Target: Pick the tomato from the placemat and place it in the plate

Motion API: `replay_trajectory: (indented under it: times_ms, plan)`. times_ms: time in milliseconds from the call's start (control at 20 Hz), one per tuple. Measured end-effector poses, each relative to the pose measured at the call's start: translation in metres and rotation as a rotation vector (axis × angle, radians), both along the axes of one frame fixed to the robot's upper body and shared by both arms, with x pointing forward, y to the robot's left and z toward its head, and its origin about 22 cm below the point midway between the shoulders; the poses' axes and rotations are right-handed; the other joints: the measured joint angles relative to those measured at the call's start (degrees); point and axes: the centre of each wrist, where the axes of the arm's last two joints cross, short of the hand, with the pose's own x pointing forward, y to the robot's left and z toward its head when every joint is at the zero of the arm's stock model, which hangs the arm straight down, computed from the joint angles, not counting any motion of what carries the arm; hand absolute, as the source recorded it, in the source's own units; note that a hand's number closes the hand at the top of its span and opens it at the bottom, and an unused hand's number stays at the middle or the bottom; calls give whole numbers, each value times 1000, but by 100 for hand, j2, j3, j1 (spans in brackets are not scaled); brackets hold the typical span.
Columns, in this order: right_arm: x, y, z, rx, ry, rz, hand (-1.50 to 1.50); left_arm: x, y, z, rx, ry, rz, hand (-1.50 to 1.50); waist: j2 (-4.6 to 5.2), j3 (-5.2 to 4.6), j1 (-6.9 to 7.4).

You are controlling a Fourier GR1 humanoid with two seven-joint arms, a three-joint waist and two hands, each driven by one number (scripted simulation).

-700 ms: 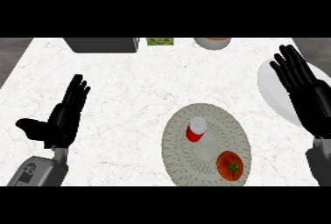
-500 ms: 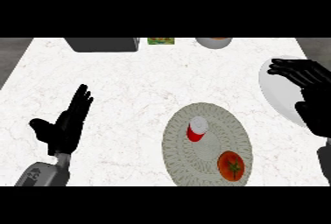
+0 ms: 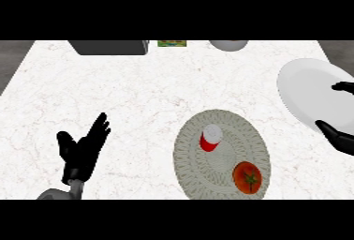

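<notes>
**A:** How far along is the job looking?

**B:** It is barely getting started, I am judging. The tomato (image 3: 247,177) is sitting on the placemat (image 3: 197,173), close to its lower right rim, and nothing is touching it. The plate (image 3: 307,89) is lying up and to the right of the placemat on the table (image 3: 138,93), and the tomato is not in it yet.

**A:** So what is remaining?

**B:** All of it: reaching down, taking hold, carrying the tomato across and setting it in the plate.

**A:** What are the hands doing?

**B:** The left hand (image 3: 81,152) is resting at the lower left, well apart from the placemat. Its fingers (image 3: 99,131) are pointing up and to the right and holding nothing. The right hand (image 3: 337,138) is showing only as two dark pieces at the right edge, beside and over the plate's right side. I cannot tell whether it is open or closed, but it is not holding the tomato.

**A:** Is anything else proving hard to read?

**B:** The plate is running off the right edge, so part of it is going unseen. A small red and white object (image 3: 210,138) is lying on the placemat above the tomato, and I am not making out what it is. At the far side a dark box (image 3: 110,47), a green item (image 3: 171,43) and a pale bowl (image 3: 228,44) are being cut off.
</notes>
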Motion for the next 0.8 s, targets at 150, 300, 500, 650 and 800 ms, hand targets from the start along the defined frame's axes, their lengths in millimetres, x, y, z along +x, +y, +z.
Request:
replay_trajectory:
  times_ms: [150,300,500,650,800]
  plan:
    - [-6,-15,-27,16,-46,35,-150,-3,1,0,1,18,-9,0,-2,-1,31]
    - [-16,-33,-37,-32,-55,60,-150,-7,-6,2,1,31,-17,0,-9,-3,38]
    - [-33,-52,-26,-224,1,92,-150,-8,-6,2,-2,43,-14,0,-21,-10,7]
    - [-40,-53,-12,-407,68,131,-150,-6,-1,4,-1,50,-13,0,-25,-16,-7]
    - [-49,-39,-1,-547,109,163,-150,-6,-2,3,3,49,-9,0,-31,-19,-26]
